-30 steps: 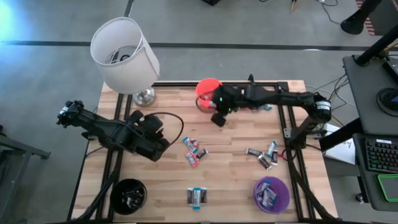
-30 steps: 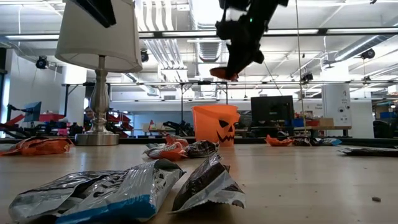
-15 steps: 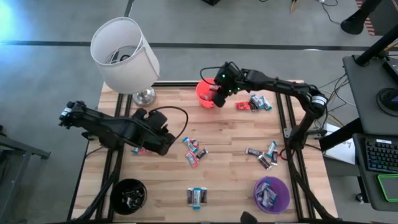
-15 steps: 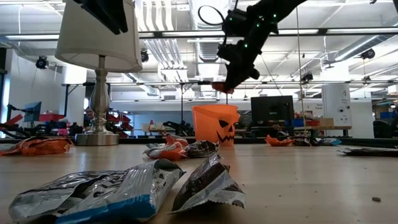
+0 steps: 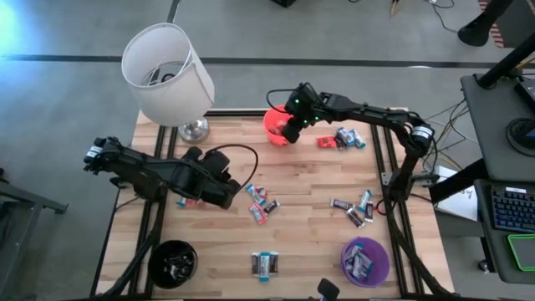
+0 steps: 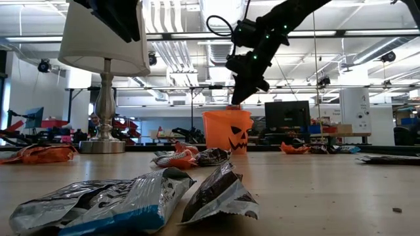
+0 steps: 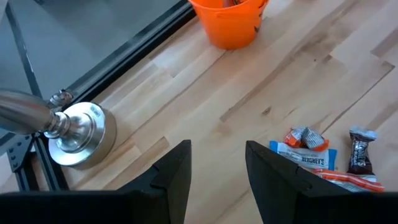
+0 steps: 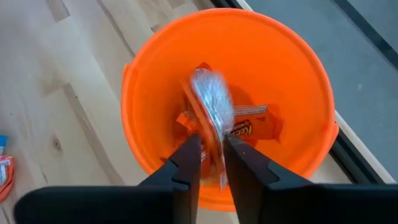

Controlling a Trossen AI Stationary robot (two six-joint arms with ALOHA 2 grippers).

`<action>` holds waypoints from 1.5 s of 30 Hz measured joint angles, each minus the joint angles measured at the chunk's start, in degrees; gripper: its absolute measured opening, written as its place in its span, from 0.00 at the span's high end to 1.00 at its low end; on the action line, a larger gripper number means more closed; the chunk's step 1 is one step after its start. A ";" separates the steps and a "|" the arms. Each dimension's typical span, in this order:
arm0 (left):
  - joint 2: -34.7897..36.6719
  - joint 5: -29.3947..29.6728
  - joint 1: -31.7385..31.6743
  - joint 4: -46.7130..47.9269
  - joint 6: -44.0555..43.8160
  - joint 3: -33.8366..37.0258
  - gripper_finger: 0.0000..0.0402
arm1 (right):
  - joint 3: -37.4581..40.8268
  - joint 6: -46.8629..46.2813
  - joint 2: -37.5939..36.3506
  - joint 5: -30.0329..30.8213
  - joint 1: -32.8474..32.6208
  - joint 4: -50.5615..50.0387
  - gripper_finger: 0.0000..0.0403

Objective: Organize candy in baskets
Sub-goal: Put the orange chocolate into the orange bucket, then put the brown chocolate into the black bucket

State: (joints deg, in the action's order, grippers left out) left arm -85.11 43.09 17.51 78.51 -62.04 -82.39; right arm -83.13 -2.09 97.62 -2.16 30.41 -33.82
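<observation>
Now my right end effector [image 8: 212, 163] hangs directly over the orange basket [image 8: 298, 81]. An orange candy [image 8: 208, 118] stands on end between my slightly parted fingers, the basket straight below it.

a wooden plank table [image 5: 309, 188] stands on a grey floor [image 5: 67, 109], a white-shaded lamp [image 5: 167, 73] at its far left corner; a dark desk with a keyboard [image 5: 512, 207] sits beside it, and ceiling light strips [image 6: 367, 38] run over a hall of workbenches

R gripper [image 5: 288, 134] over bucket [image 5: 272, 122]; lamp [image 5: 167, 75] beside.
</observation>
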 joint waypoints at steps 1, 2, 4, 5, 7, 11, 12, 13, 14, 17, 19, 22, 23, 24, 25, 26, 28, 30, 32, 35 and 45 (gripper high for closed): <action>0.01 0.00 -0.13 0.00 0.31 0.00 0.67 | -0.01 -0.13 0.03 0.04 0.00 -0.01 0.82; 0.01 0.00 -0.25 0.01 0.84 0.00 0.67 | -0.02 -0.22 0.04 0.05 0.00 -0.07 0.80; 0.01 0.00 -0.66 0.01 2.67 0.00 0.67 | -0.02 -0.31 0.00 0.08 0.00 -0.07 0.77; 0.01 0.00 -0.85 0.01 3.63 0.00 0.67 | -0.02 -0.52 -0.13 0.09 0.00 -0.28 0.75; 0.01 0.00 -1.44 0.01 5.37 0.00 0.67 | -0.02 -0.91 -0.59 0.14 0.00 -1.31 0.73; 0.03 0.02 -2.91 0.03 7.97 0.00 0.67 | -0.18 -0.33 -2.26 0.16 0.00 -5.60 0.71; 0.06 0.02 -3.29 0.03 8.70 0.00 0.67 | -0.39 -0.21 -2.54 0.19 0.00 -7.27 0.71; 0.06 0.02 -3.63 0.03 9.31 0.00 0.67 | -0.69 0.11 -2.62 0.17 0.00 -9.45 0.71; 0.06 0.02 -3.98 0.03 9.93 0.00 0.67 | -1.19 0.50 -2.71 0.16 0.00 -11.97 0.71; 0.08 0.02 -4.91 0.03 11.43 0.00 0.67 | -2.74 1.77 -2.99 0.19 0.00 -19.84 0.72; 0.08 0.02 -5.35 0.03 12.09 0.00 0.67 | -3.51 2.59 -3.18 0.18 0.00 -24.78 0.73; 0.08 0.04 -5.73 0.03 12.29 0.00 0.67 | -3.70 3.98 -3.34 0.23 0.00 -29.81 0.73; 0.08 0.02 -5.78 0.03 12.29 0.00 0.67 | -3.69 4.13 -3.41 0.23 0.13 -30.75 0.73; 0.08 0.04 -5.76 0.03 12.29 0.00 0.67 | -3.69 3.87 -3.45 0.21 0.34 -31.60 0.73; 0.08 0.03 -5.76 0.03 12.29 0.00 0.67 | -3.69 2.92 -3.45 0.23 0.48 -32.07 0.73; 0.08 0.02 -5.76 0.03 12.29 0.00 0.67 | -3.66 1.44 -3.45 0.23 0.74 -31.98 0.73; 0.08 0.02 -5.76 0.03 12.31 0.00 0.67 | -3.39 -2.97 -3.36 0.62 1.21 -31.24 0.72; 0.08 0.02 -5.72 0.04 12.31 0.00 0.67 | -2.94 -7.70 -3.04 0.70 1.73 -30.92 0.72; 0.08 0.00 -5.74 0.04 12.31 0.00 0.67 | -2.16 -11.99 -2.57 1.54 2.19 -30.03 0.71; 0.08 -0.04 -5.74 0.06 12.31 0.00 0.67 | -0.93 -17.47 -1.96 7.12 2.27 -29.92 0.71; 0.08 -0.07 -6.17 2.02 18.53 0.00 0.67 | 4.46 -24.35 -1.60 13.42 1.67 -30.54 0.71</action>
State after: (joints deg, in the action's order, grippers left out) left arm -85.03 43.03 11.35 80.53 -43.51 -82.39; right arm -78.67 -26.43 96.03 11.26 32.08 -64.37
